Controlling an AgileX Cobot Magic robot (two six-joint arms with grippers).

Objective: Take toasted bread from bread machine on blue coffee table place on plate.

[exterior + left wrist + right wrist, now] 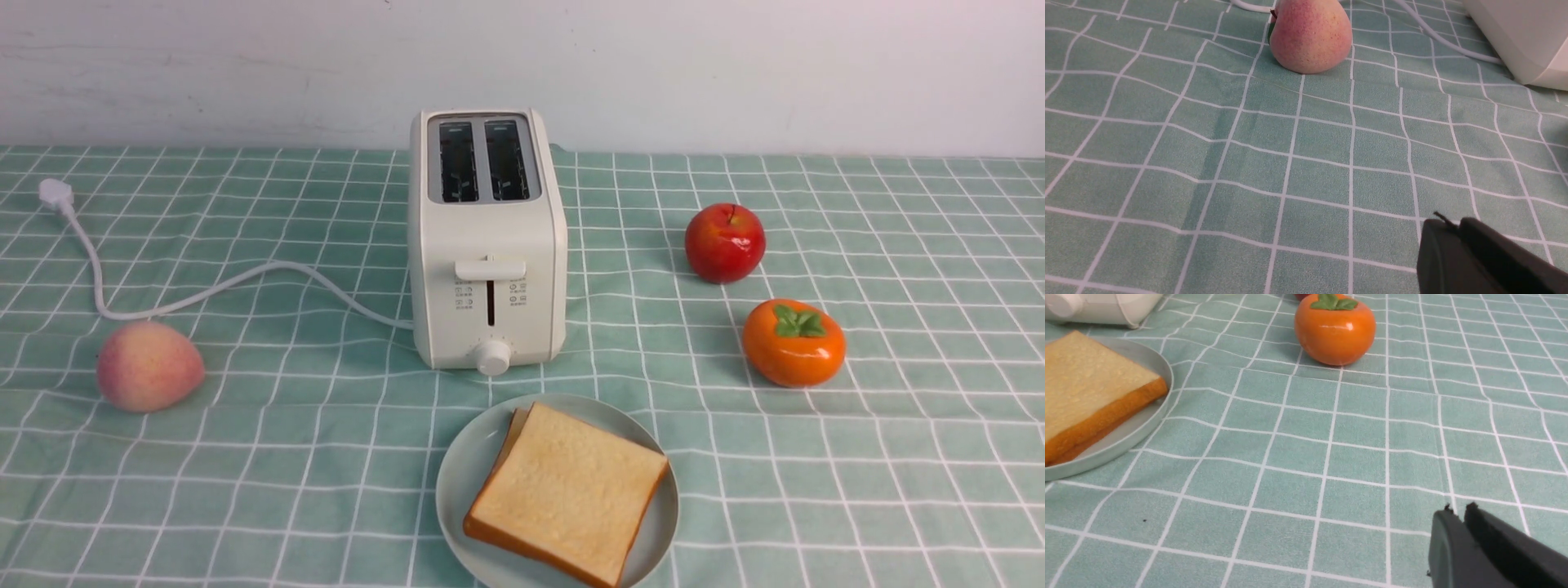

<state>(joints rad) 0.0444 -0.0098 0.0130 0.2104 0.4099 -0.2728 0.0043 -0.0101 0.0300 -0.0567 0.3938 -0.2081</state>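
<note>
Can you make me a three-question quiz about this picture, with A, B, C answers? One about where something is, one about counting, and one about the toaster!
1. Where is the toasted bread?
A. on the plate
B. in the bread machine
C. beside the peach

2. How many fruits lie on the blue coffee table?
A. one
B. three
C. five

3. What do the bread machine's slots hold?
A. two slices
B. one slice
C. nothing

Answers:
1. A, the slices lie stacked on the plate in front of the bread machine.
2. B, there is a peach, an apple and a persimmon.
3. C, both slots look dark and empty from the front.
</note>
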